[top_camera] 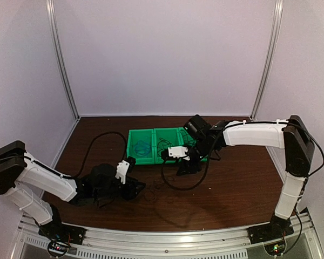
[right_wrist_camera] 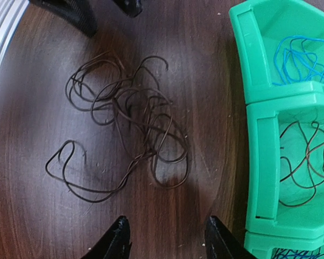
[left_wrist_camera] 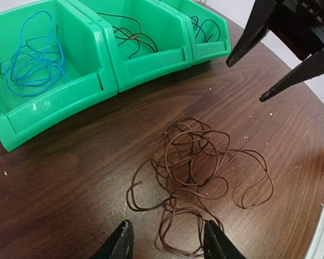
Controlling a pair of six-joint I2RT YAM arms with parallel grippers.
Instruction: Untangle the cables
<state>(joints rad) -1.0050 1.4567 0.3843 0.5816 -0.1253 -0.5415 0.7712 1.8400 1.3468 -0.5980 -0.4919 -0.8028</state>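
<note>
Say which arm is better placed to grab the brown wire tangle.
Probably left: the left gripper is open and loops of the brown wire tangle lie between its fingertips; the right gripper sits farther back.

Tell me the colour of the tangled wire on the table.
The wire is brown; best in left wrist view.

Left arm (top_camera: 46,182), right arm (top_camera: 255,135): white shells, black joints, black wiring (top_camera: 313,156); black tapered fingers (right_wrist_camera: 114,240).

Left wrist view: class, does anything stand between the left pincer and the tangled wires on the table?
Nothing visible does. The left pincer is open at the near edge of the tangled wires, on the table. The right pincer hangs beyond them, open, and the green bins stand farther back.
</note>
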